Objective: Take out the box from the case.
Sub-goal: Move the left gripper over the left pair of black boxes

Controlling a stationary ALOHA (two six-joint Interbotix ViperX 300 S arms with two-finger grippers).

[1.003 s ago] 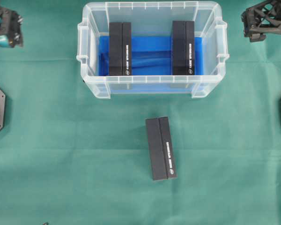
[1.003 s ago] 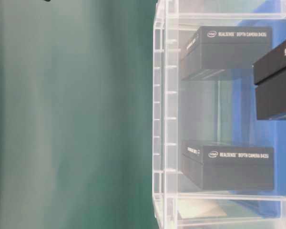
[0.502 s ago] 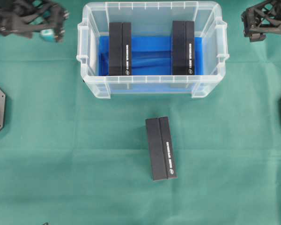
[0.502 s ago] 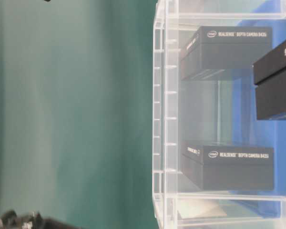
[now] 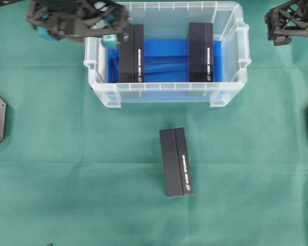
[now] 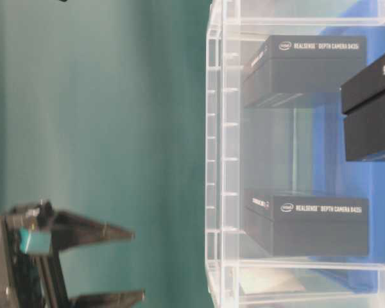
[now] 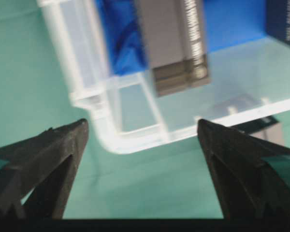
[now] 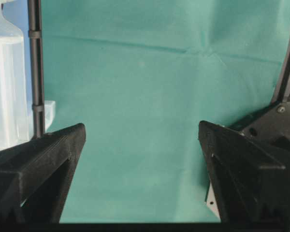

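left gripper (image 5: 113, 25): jaws wide, nothing held, over the case's left rim
right gripper (image 8: 141, 140): jaws wide, empty, only green cloth (image 8: 150, 87) under it
case (image 5: 231, 31): between the grippers, right gripper off its right end
left box (image 5: 131, 53): in case, just beside left gripper
right box (image 5: 200, 51): in case
third box (image 5: 176, 162): on cloth, outside case, well away from both grippers
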